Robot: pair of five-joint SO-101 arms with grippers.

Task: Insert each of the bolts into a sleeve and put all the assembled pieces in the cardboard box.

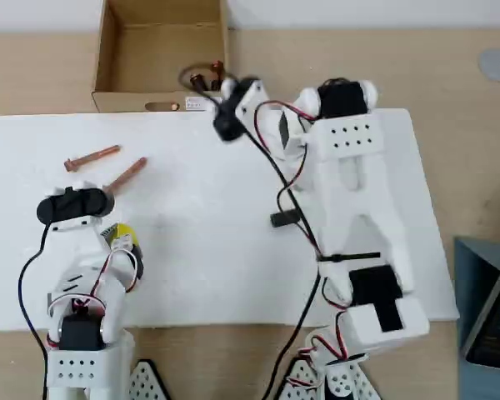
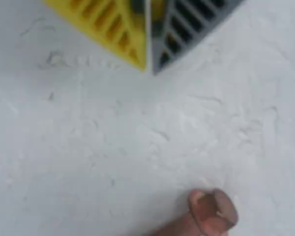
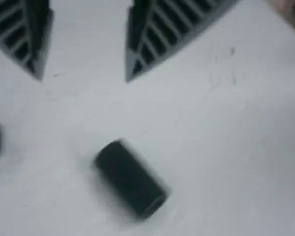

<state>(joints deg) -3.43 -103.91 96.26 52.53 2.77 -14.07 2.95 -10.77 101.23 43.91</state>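
The job looks partly done. In the cardboard box [image 1: 105,58], just past the right gripper [image 3: 83,73], lie copper pieces [image 1: 205,78] with dark parts on them. They are probably assembled, though I cannot tell how many there are. Two bolts lie loose on the white mat [image 1: 200,258], one [image 1: 127,173] just ahead of the left gripper [image 2: 148,65] and the other [image 1: 92,157] a little beyond that; neither wears a sleeve. The left gripper's yellow and grey fingers are pressed together on nothing, with their tips low over the mat. In the left wrist view a copper bolt head [image 2: 214,214] sits close in front of them. The right gripper's jaws stand wide apart and empty. A black sleeve [image 3: 130,179] lies on its side on the mat near the right gripper's fingertips, not touching them. By my reckoning at least two bolts remain to be sleeved and boxed, and the step in hand is a pick-up of a bolt or the sleeve.
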